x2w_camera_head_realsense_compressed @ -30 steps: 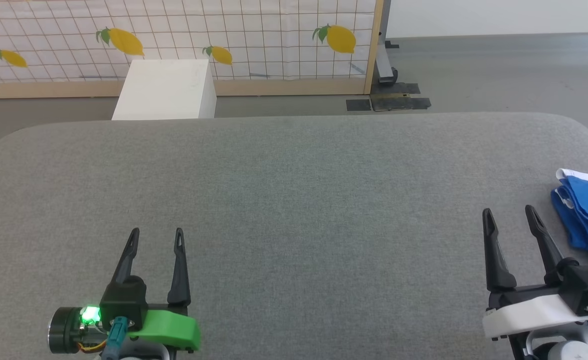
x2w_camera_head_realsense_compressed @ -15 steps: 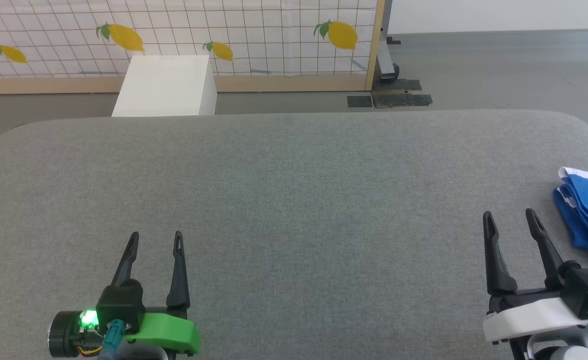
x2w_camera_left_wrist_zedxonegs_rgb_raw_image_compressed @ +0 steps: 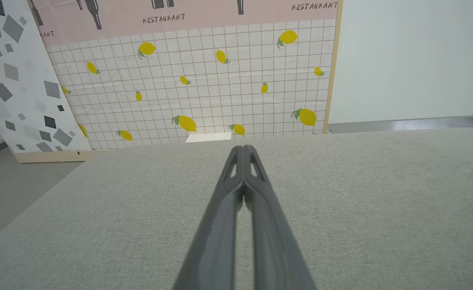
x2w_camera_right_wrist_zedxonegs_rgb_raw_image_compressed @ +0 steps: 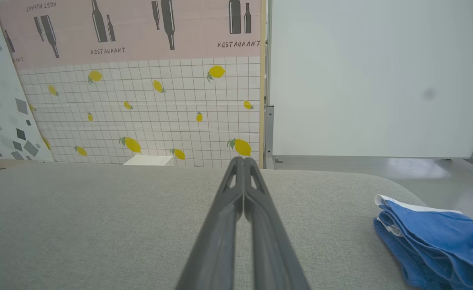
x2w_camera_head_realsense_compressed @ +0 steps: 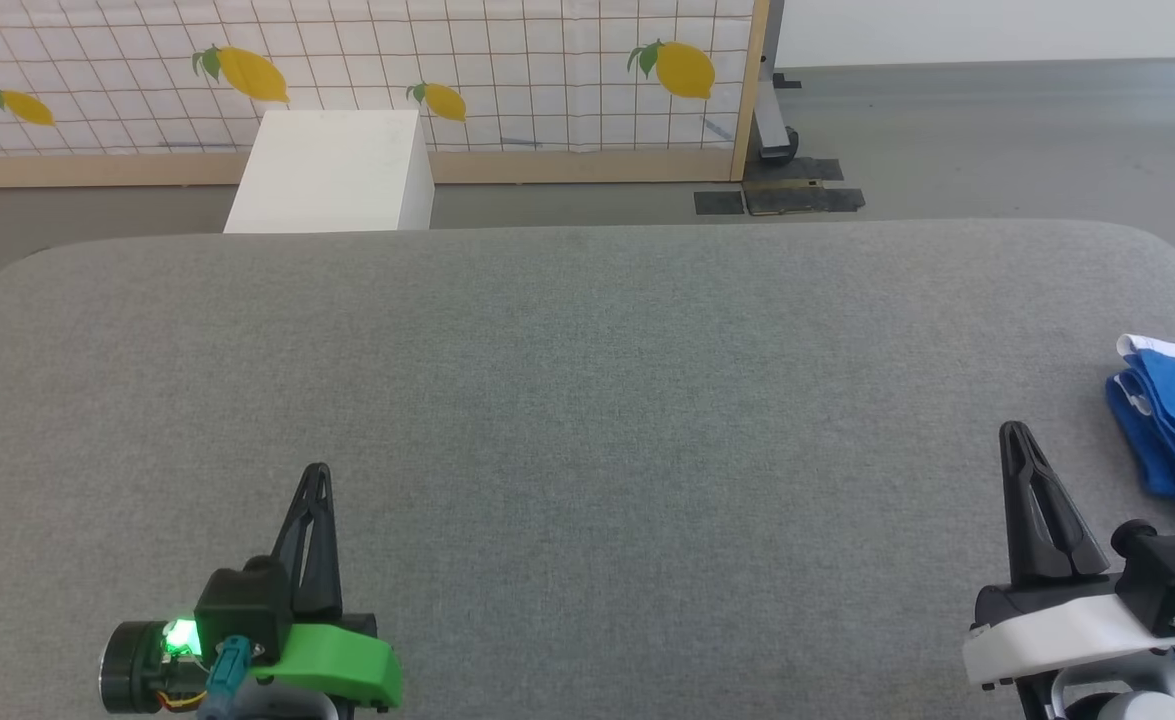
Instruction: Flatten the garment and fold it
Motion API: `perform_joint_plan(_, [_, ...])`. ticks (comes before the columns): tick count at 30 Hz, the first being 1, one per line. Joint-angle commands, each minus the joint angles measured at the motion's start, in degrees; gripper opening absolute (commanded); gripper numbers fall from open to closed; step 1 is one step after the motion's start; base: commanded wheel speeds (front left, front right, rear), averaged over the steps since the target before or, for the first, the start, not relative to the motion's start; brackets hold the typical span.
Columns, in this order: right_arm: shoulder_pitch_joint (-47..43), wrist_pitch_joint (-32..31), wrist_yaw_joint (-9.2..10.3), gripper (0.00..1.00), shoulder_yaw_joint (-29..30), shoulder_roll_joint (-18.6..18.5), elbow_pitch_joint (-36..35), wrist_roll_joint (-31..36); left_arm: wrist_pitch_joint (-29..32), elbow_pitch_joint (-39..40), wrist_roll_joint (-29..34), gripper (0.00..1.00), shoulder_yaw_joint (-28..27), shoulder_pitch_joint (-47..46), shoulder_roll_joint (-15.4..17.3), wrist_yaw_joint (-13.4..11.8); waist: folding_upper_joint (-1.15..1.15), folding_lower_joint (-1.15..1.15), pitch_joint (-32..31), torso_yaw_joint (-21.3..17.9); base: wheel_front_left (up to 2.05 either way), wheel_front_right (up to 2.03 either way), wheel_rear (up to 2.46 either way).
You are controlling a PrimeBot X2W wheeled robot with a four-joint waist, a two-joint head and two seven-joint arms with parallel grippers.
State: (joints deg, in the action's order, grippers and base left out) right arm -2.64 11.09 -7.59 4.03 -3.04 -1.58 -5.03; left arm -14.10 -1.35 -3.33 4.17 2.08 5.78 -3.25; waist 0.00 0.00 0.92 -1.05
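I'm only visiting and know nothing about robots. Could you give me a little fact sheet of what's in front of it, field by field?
Surface: grey padded table
Clothing: blue garment with white trim, lying in bunched layers at the table's right edge
Left arm: left gripper shut, holding nothing
Right arm: right gripper shut, holding nothing, beside the garment but apart from it
Background: white box on the floor, lemon-print screen behind it

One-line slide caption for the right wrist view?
Right gripper shut and empty over the grey padded table, blue shorts heaped in layers near its right edge.
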Motion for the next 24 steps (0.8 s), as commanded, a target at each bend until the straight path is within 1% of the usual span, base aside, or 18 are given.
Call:
perform_joint_plan(1, [0.18, -0.37, 0.02, 0.00, -0.16, 0.01, 0.07, 0.27, 0.42, 0.09, 0.22, 0.00, -0.26, -0.13, -0.18, 0.21, 0.00, 0.00, -0.01, 0.02, 0.00, 0.00, 0.00])
perform_joint_plan(24, [0.66, -2.44, 0.03, 0.00, -0.91, 0.04, 0.36, 1.19, 3.07, 0.33, 0.82, 0.00, -1.02, -0.51, -0.71, 0.80, 0.00, 0.00, -0.19, 0.22, 0.00, 0.00, 0.00])
